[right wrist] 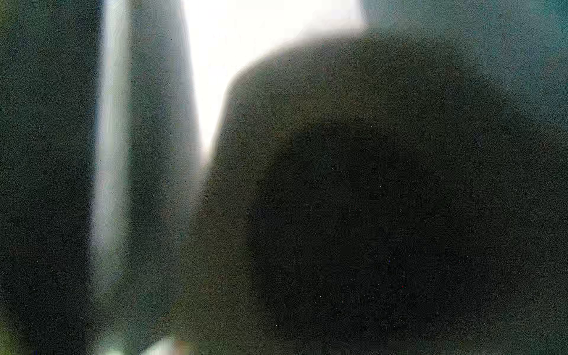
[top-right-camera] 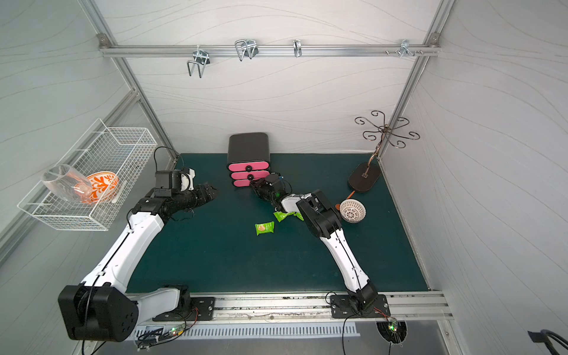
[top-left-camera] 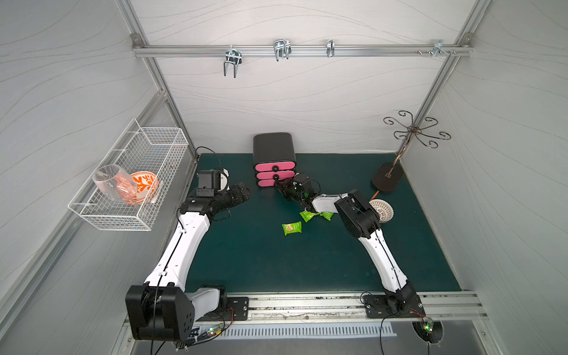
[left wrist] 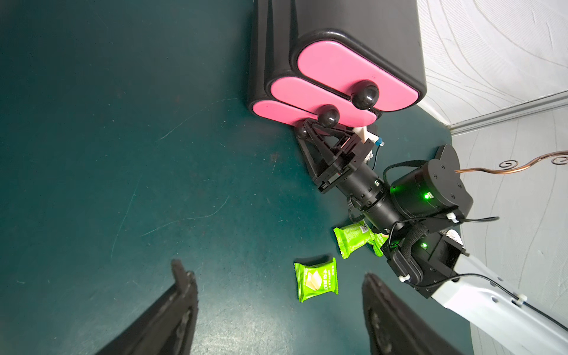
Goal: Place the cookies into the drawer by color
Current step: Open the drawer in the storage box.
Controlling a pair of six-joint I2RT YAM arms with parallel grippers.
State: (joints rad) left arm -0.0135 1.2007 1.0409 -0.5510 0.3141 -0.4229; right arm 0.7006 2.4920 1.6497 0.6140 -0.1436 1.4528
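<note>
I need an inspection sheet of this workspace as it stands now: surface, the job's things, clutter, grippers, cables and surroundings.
Surface: green mat, faint scratches.
Job's things: lone green packet; second packet and third packet partly hidden by the right arm; drawer cabinet at the back, three pink fronts.
Clutter: white strainer, hook stand.
Grippers: left gripper open, empty; right gripper at the bottom knob, grip unclear.
Cables: black cable looped behind the left arm.
Surroundings: wire basket holding glass and orange bowl; rail hooks above.

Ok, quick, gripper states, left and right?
Left gripper: open, holding nothing.
Right gripper: closed on the bottom drawer knob.
</note>
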